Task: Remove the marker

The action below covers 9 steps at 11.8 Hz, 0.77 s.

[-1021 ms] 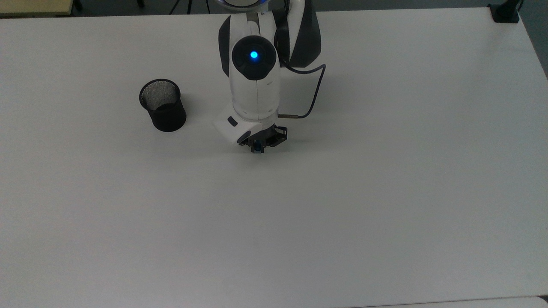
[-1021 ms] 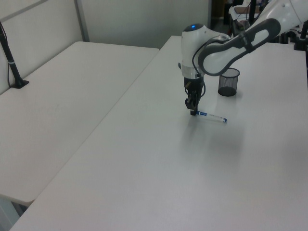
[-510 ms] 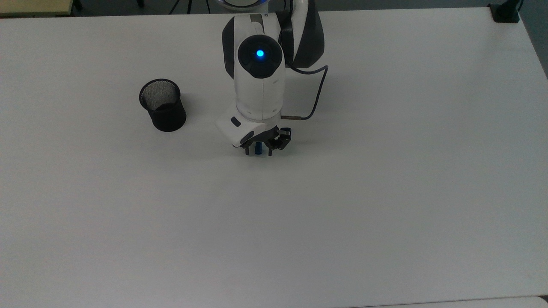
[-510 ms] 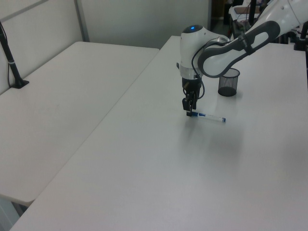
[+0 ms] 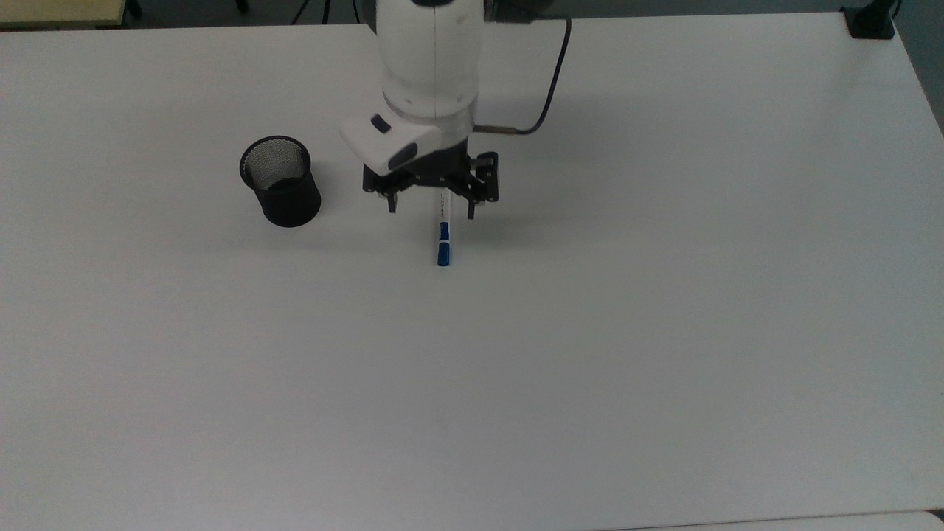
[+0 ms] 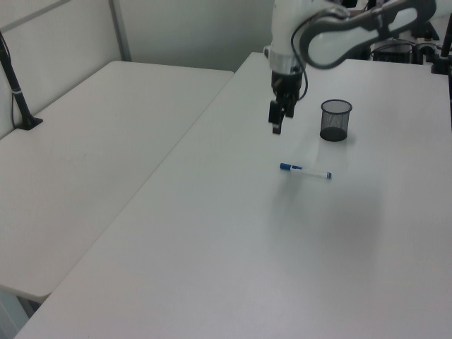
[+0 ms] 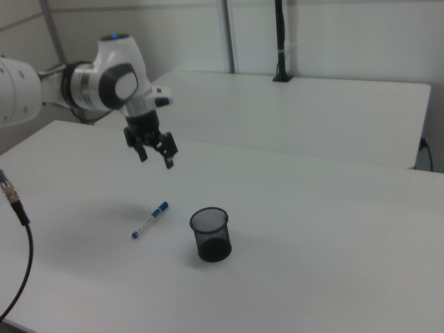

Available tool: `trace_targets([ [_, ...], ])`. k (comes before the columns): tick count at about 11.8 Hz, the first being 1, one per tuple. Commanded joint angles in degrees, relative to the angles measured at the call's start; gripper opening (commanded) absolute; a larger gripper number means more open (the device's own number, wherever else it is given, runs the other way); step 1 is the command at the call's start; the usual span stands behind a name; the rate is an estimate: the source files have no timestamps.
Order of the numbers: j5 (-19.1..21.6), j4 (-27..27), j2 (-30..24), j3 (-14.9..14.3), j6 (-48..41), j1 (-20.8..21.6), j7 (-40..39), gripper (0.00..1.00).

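Observation:
The marker lies flat on the white table, its white barrel partly hidden under the gripper in the top view, its blue cap toward the top view's bottom. The black mesh cup stands upright, apart from the marker, with nothing visible inside. My gripper hangs well above the table over the marker, open and holding nothing.
A second white table adjoins this one. A black post is clamped to it. A black cable loops off the arm. A cable end hangs in the right view's left.
The gripper, shut on the marker's cap end at the table a second ago, opened and has risen high above it. The marker stays lying on the table.

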Motion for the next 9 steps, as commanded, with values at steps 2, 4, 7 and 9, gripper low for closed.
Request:
trace_targets([
  [2, -1.4, 2.1, -11.6, 0.1, -14.7, -4.0, 1.3, 1.0],
  [4, -0.7, 2.0, -15.6, 0.2, -20.0, -6.2, 2.0, 1.0],
  [7, -0.4, -0.1, -20.8, -0.5, -22.9, -7.9, 1.6, 1.0],
  [9, 0.5, -1.6, -21.6, -0.5, -22.3, -8.6, 0.7, 1.0],
])
